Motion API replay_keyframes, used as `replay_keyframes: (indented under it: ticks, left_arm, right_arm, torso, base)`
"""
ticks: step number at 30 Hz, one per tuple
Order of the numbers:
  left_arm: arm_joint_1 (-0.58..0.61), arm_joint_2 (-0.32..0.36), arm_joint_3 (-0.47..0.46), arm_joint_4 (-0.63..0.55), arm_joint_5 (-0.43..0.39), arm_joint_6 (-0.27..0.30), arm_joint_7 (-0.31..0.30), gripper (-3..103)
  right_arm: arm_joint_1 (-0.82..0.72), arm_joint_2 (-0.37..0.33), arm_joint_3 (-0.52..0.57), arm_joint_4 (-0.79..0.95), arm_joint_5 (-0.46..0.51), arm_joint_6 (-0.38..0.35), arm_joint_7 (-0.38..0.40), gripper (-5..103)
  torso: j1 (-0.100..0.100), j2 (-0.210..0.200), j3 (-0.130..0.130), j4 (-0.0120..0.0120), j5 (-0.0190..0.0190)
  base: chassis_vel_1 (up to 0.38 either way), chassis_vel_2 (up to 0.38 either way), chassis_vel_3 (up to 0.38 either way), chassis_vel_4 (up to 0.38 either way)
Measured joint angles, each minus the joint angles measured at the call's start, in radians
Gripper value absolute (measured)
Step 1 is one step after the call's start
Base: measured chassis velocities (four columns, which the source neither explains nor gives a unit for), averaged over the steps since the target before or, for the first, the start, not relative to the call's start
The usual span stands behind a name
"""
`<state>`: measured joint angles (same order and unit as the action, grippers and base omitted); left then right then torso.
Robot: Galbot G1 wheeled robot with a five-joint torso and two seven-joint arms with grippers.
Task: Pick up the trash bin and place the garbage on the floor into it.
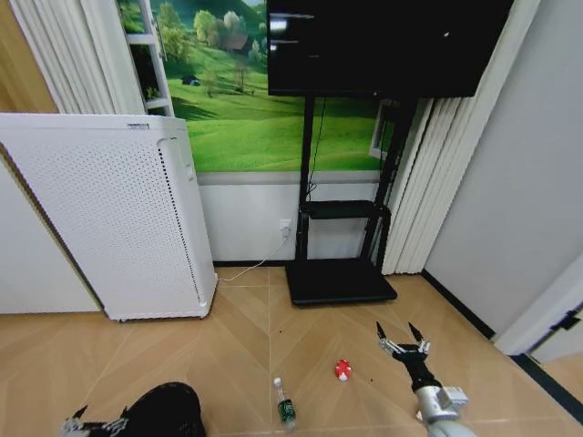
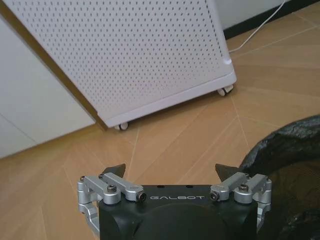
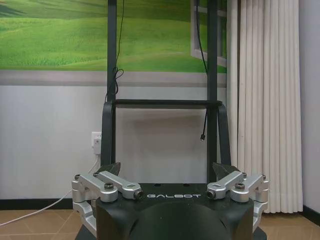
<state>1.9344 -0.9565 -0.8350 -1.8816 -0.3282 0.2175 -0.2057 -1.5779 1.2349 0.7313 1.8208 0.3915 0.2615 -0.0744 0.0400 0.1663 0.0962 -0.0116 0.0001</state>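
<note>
The trash bin stands on the floor low on the robot's left side, in front of the big white box with little holes. The bin is black and round, and it looks lined with a soft, crinkly black bag. The left hand sits just beside the bin, not touching it, with its fingers spread wide. From the left wrist, the dark bag shows just beside the open fingers.

The garbage lies on the floor in front of the robot. A clear bottle with a green label lies near the bin. A small red and white piece lies a bit further right. The right hand hangs near that piece, also spread wide and holding nothing, pointing toward the black stand by the wall.

The bin looks light and stiff, so its rim is likely the best place to pinch. The bag may be slippery. The bottle looks light and could roll, so grab it around the middle.
</note>
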Motion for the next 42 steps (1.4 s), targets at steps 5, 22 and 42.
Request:
replay_keyframes:
  ticks: [5, 22, 42]
  left_arm:
    - [0.007, 0.0, -0.015, -0.027, 0.022, -0.009, 0.004, 98]
    - [0.04, -0.031, 0.069, -0.061, -0.037, 0.021, 0.043, 98]
    - [0.005, -0.044, 0.139, -0.007, -0.086, 0.084, 0.04, 98]
  right_arm:
    - [0.0, 0.001, 0.0, -0.001, 0.0, 0.0, 0.0, 100]
    - [-0.006, 0.002, 0.01, 0.008, -0.001, -0.001, 0.001, 100]
    - [-0.002, 0.012, -0.001, 0.003, -0.006, 0.002, -0.001, 100]
  torso:
    - [0.0, 0.0, 0.0, 0.0, -0.0002]
    - [0.0, 0.0, 0.0, 0.0, 0.0]
    - [0.0, 0.0, 0.0, 0.0, -0.0001]
  base:
    - [0.0, 0.0, 0.0, 0.0]
    - [0.0, 0.0, 0.0, 0.0]
    - [0.0, 0.0, 0.0, 0.0]
